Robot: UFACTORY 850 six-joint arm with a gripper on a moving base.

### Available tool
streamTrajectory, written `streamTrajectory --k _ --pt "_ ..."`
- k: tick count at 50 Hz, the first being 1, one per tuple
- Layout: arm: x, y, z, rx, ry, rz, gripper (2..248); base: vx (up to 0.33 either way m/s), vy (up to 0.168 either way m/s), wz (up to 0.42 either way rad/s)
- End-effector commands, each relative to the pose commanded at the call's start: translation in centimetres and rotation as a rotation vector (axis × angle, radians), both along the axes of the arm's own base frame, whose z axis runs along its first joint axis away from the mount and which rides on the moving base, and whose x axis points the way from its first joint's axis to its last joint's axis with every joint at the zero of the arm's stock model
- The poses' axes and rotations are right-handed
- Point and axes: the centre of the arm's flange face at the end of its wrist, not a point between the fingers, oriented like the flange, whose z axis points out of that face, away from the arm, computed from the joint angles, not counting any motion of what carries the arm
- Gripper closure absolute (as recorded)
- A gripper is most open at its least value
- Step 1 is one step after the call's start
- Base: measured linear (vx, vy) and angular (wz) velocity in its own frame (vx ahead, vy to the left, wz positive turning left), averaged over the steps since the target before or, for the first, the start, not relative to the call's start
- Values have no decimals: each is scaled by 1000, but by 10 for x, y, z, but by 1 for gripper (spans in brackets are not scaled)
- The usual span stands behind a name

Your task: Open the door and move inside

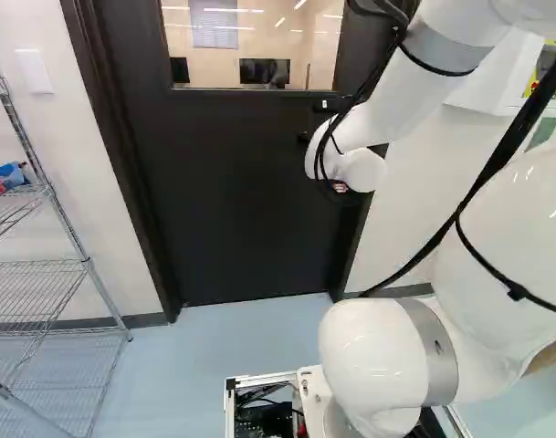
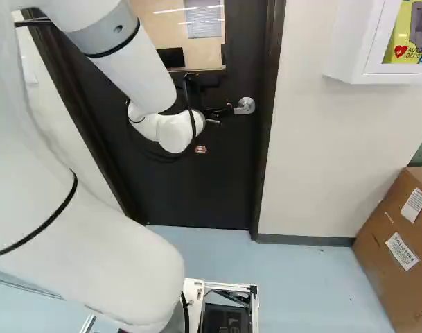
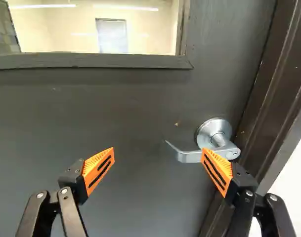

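Observation:
The dark door (image 1: 232,201) is closed in its frame, with a window in its upper half. In the right base view my gripper (image 2: 219,112) is near the latch side, close to the round silver base of the door handle (image 2: 245,106). The wrist view shows the gripper (image 3: 158,149) open, its orange pads wide apart. Ahead of them is the silver lever handle (image 3: 190,156). One finger overlaps part of the lever, whose free end points into the gap; contact cannot be told.
A wire shelf (image 1: 54,196) stands left of the door. Right of it, a white wall cabinet (image 2: 356,52) hangs above a cardboard box (image 2: 398,243). The dark door frame (image 2: 266,132) borders the handle side; blue floor (image 2: 308,277) lies ahead of the base.

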Motion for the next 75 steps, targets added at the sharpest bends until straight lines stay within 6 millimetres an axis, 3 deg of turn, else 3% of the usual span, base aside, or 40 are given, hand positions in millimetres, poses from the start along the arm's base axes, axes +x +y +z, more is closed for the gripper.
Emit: streamTrajectory --k 14,44,75 --pt "12 -7 13 -3 -25 -14 3 0 0 0" --pt "40 -24 15 -4 -24 -42 3 0 0 0" --pt "51 -25 -13 6 37 -40 3 0 0 0"
